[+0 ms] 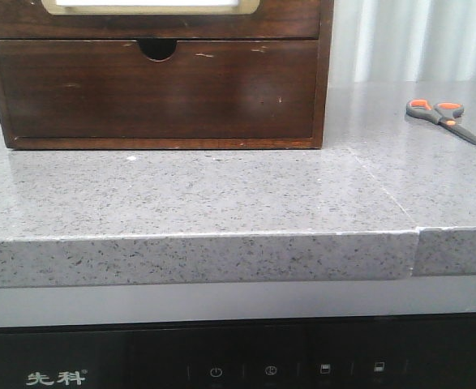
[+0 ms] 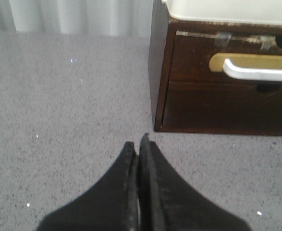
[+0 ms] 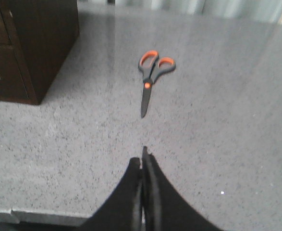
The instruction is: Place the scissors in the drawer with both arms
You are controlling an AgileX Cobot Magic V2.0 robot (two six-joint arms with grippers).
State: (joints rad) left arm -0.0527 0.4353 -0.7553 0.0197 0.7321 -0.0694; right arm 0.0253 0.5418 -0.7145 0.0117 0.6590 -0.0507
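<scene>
My left gripper [image 2: 140, 144] and right gripper [image 3: 143, 155] both have fingers pressed together, empty. The scissors [image 1: 444, 118] lie on the grey surface [image 1: 221, 194], well right of the closed drawer [image 2: 237, 60].

The drawer [image 1: 152, 18] is dark, scratched, glossy wood; the countertop [image 1: 221, 194] is speckled grey stone — smooth, faintly reflective (scissors [image 1: 444, 119] handles look matt plastic).
</scene>
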